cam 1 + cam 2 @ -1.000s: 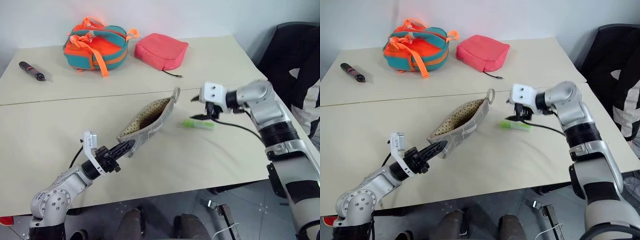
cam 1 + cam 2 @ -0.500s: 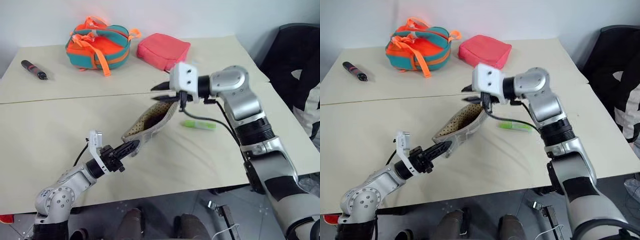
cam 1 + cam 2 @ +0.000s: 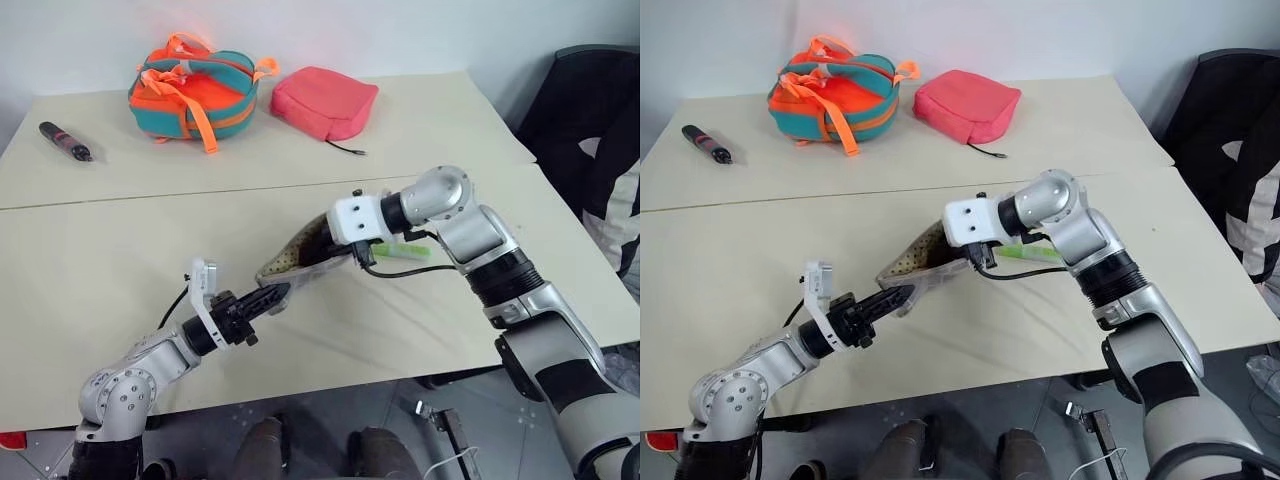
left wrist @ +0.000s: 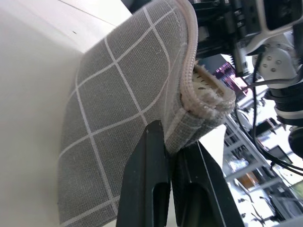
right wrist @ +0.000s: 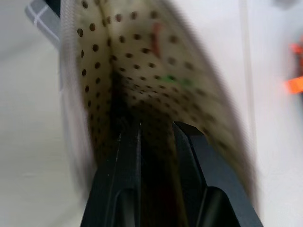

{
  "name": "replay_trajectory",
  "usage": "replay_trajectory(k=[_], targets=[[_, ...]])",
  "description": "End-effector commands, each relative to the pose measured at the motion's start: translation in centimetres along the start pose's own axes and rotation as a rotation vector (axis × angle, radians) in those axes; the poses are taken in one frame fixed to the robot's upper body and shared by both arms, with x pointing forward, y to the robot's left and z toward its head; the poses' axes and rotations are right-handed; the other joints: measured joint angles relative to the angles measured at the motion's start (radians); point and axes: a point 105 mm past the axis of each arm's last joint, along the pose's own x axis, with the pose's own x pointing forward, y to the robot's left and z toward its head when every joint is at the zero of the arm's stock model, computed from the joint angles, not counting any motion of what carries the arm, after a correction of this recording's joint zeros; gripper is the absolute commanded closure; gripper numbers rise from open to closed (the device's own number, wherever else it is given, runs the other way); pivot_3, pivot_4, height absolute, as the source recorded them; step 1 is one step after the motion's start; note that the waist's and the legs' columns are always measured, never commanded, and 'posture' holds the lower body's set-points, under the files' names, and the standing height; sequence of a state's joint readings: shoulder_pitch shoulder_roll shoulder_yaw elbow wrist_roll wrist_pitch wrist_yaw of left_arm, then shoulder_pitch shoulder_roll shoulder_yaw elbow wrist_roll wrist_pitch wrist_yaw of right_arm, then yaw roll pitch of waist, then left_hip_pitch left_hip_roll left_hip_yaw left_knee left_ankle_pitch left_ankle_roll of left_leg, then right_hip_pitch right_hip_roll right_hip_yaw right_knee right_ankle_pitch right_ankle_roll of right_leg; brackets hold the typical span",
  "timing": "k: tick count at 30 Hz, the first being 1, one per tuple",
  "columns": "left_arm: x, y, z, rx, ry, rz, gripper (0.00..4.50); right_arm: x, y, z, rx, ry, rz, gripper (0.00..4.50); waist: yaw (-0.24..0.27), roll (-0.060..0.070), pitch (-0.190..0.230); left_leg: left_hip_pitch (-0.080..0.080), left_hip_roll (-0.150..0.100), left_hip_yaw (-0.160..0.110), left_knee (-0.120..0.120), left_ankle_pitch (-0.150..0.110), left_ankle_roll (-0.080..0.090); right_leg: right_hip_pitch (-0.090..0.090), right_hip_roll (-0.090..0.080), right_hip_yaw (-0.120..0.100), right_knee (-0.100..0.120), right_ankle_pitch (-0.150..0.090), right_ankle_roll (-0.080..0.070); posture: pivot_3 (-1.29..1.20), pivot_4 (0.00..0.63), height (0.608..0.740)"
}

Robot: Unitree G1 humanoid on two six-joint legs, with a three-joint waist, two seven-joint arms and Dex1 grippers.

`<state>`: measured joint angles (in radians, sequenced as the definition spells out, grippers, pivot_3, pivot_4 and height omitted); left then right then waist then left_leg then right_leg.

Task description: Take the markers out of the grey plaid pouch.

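Pale beige, the surface (image 3: 120, 250) carried everything, its two panels meeting along a seam that ran across the middle. At the far side sat a teal-orange bag (image 3: 195, 90) with a pink pouch (image 3: 322, 100) just beside it, and a black-and-pink pen (image 3: 63, 141) lay well apart near the far left corner.

Toward the near middle, the grey plaid pouch (image 3: 300, 262) was held up off the surface at a tilt, its mouth open and the tan dotted lining showing. The left claw (image 3: 268, 297) was closed on the pouch's lower near corner, both black fingers (image 4: 147, 189) pinching the seamed grey fabric, as the left wrist view made plain.

The right claw (image 5: 154, 135) pointed down and leftward into the pouch's open mouth, its two fingers a narrow gap apart inside the dotted lining; nothing could be seen gripped between them. Deeper in the lining, the right wrist view showed a blurred reddish streak and a faint green mark, too smeared to identify.

One light green marker (image 3: 405, 249) lay flat on the surface just beyond the right arm's wrist, outside the pouch and partly hidden by the arm and its black cable.
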<state>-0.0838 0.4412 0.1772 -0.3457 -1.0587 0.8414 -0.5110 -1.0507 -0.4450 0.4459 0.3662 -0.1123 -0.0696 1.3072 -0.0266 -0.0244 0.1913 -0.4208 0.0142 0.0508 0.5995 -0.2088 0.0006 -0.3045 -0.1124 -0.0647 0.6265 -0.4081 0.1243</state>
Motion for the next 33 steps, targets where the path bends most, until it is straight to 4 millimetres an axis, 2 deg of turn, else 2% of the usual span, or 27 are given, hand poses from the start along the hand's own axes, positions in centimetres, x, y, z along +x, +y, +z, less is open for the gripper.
replay_trajectory(k=[1, 6, 9, 12, 14, 16, 20, 22, 25, 27, 29, 33], targets=[[0.4, -1.9, 0.4, -0.029, 0.038, -0.122, 4.50, 0.9, -0.6, 0.8, -0.076, 0.033, 0.010, 3.41, 0.000, 0.000, 0.000, 0.000, 0.000, 0.000, 0.000, 0.000, 0.000, 0.000, 0.000, 0.000, 0.000, 0.000, 0.000, 0.00, 0.150, 0.740], [0.3, -2.3, 0.6, -0.078, 0.063, -0.173, 4.50, 2.8, 0.2, -0.5, -0.060, 0.117, 0.055, 3.41, -0.001, 0.000, 0.000, 0.000, 0.000, 0.000, 0.000, 0.000, 0.000, 0.000, 0.001, 0.000, 0.000, 0.000, 0.000, 0.00, 0.150, 0.740], [0.6, -2.9, 1.2, -0.108, 0.041, -0.210, 4.50, 2.9, 1.3, -0.8, -0.039, 0.133, 0.104, 3.41, 0.001, 0.000, 0.000, 0.000, 0.000, -0.001, 0.000, 0.000, 0.000, 0.000, 0.000, 0.000, 0.000, 0.000, 0.000, 0.00, 0.150, 0.740], [0.5, -3.3, 1.9, -0.156, 0.000, -0.246, 4.50, 0.2, 0.9, 1.3, -0.014, 0.045, 0.110, 3.41, 0.002, 0.000, 0.000, -0.001, 0.000, -0.001, 0.001, 0.000, 0.000, 0.000, 0.000, 0.001, 0.000, 0.000, 0.000, 0.00, 0.150, 0.740], [0.5, -3.6, 1.6, -0.182, 0.010, -0.267, 4.50, -1.4, 1.1, 1.3, -0.005, 0.054, 0.132, 3.41, 0.002, 0.000, 0.000, -0.001, 0.000, -0.002, 0.001, 0.000, 0.000, 0.001, 0.000, 0.001, 0.000, 0.000, 0.000, 0.00, 0.150, 0.740], [0.6, -3.9, 1.6, -0.199, 0.006, -0.289, 4.50, -2.3, 1.7, 1.3, 0.006, 0.060, 0.166, 3.41, 0.003, 0.000, 0.000, -0.001, 0.000, -0.003, 0.001, 0.000, 0.000, 0.001, 0.000, 0.001, -0.001, 0.000, 0.000, 0.00, 0.150, 0.740], [0.6, -4.0, 2.1, -0.269, -0.040, -0.314, 4.50, -2.8, 2.8, 1.5, 0.025, 0.075, 0.215, 3.41, 0.001, 0.000, 0.000, -0.001, 0.000, -0.003, 0.002, 0.000, 0.000, 0.001, 0.000, 0.002, -0.003, 0.000, 0.000, 0.00, 0.150, 0.740], [0.3, -3.2, 1.5, -0.258, -0.016, -0.264, 4.50, -2.4, 2.8, 2.2, 0.029, 0.055, 0.213, 3.41, -0.002, 0.000, 0.000, 0.000, 0.000, -0.003, 0.002, 0.000, 0.000, 0.001, 0.000, 0.003, -0.002, 0.000, 0.000, 0.00, 0.150, 0.740], [-0.2, -1.4, -0.7, -0.126, 0.098, -0.132, 4.50, -0.8, 3.4, 0.6, 0.049, 0.111, 0.217, 3.41, -0.004, 0.000, 0.000, 0.001, 0.000, -0.001, 0.001, 0.000, 0.000, 0.001, 0.001, 0.002, -0.002, 0.000, 0.000, 0.00, 0.150, 0.740], [-0.2, -1.0, -0.5, -0.074, 0.073, -0.103, 4.50, 0.2, 4.5, 0.0, 0.052, 0.121, 0.242, 3.41, 0.000, 0.000, 0.000, 0.001, 0.000, 0.001, 0.000, 0.000, -0.001, 0.001, 0.003, 0.001, -0.003, 0.000, 0.000, 0.00, 0.150, 0.740], [-0.4, -0.7, -1.0, -0.024, 0.101, -0.082, 4.50, 1.3, 5.4, -0.8, 0.033, 0.144, 0.252, 3.41, 0.006, -0.001, 0.000, 0.000, 0.000, 0.000, 0.000, 0.000, -0.001, 0.000, 0.002, 0.002, -0.004, 0.000, 0.000, 0.00, 0.150, 0.740], [-0.5, -0.4, -1.8, -0.013, 0.106, -0.062, 4.50, 2.2, 4.9, -1.3, 0.000, 0.172, 0.204, 3.41, 0.001, -0.001, 0.000, 0.001, 0.000, 0.001, 0.001, -0.001, -0.001, 0.001, 0.001, 0.002, -0.004, 0.000, 0.000, 0.00, 0.150, 0.740]])
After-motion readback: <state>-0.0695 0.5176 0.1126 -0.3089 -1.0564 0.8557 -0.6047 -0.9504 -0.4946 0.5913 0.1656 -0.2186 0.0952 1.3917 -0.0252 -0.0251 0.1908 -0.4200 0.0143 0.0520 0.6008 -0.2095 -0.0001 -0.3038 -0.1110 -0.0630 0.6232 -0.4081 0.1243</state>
